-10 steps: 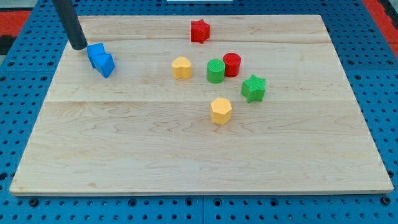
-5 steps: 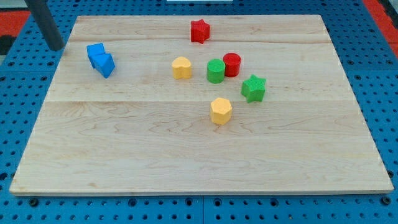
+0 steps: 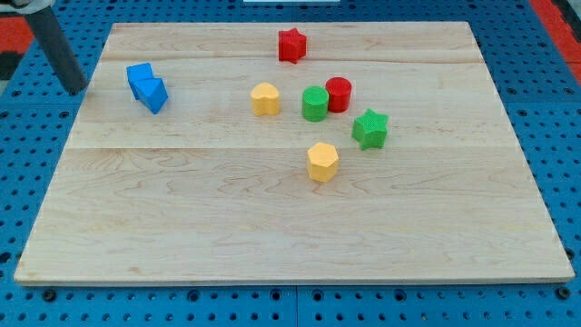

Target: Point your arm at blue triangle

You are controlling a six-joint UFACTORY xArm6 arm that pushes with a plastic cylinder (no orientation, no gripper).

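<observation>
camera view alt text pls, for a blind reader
My tip sits off the wooden board's left edge, apart from two touching blue blocks. Red, yellow and green blocks cluster right of centre.

The dark rod (image 3: 56, 50) leans in from the view's top left, my tip (image 3: 78, 90) set low.

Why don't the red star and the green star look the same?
The red star is red and the green star is green. The red star sits alone near the view's top, while the green star is lower and to the view's right, close beside the red cylinder. Both are star-shaped blocks of about the same size lying on the wooden board.
</observation>
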